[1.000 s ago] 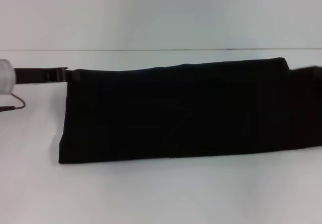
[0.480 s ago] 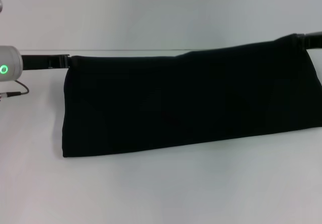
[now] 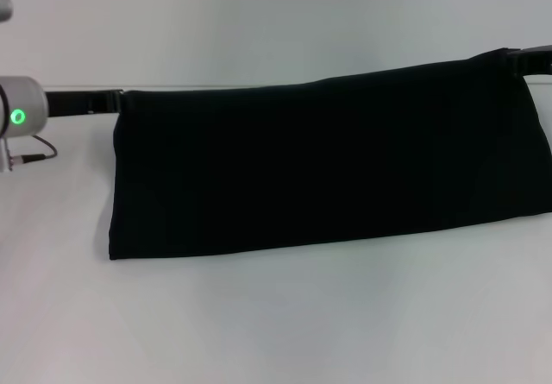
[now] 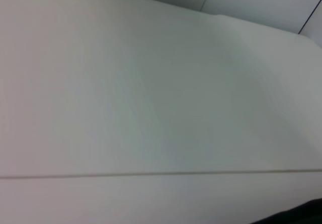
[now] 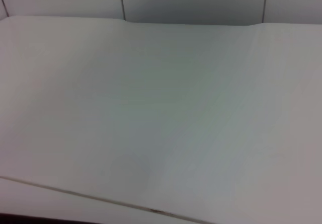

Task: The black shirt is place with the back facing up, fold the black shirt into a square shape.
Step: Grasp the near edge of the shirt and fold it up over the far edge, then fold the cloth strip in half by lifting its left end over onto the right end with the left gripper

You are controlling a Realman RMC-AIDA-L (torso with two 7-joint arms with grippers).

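The black shirt [image 3: 328, 168] hangs as a long folded band across the head view, its top edge stretched between my two grippers and its lower edge resting on the white table [image 3: 276, 324]. My left gripper [image 3: 114, 101] is shut on the shirt's upper left corner. Higher up, at the frame's right edge, my right gripper [image 3: 516, 58] is shut on the upper right corner, so the top edge slopes up to the right. In the left wrist view only a sliver of the black shirt [image 4: 302, 216] shows at the picture's edge.
The left arm's white wrist with a green light [image 3: 17, 115] and a thin cable [image 3: 34, 155] sit at the far left. The table's back edge [image 3: 216, 86] runs behind the shirt, and white tabletop [image 5: 161, 108] fills both wrist views.
Both grippers have moved forward with the shirt's top edge, the right one more. The shirt has gone from hanging a little nearer to hanging stretched and tilted.
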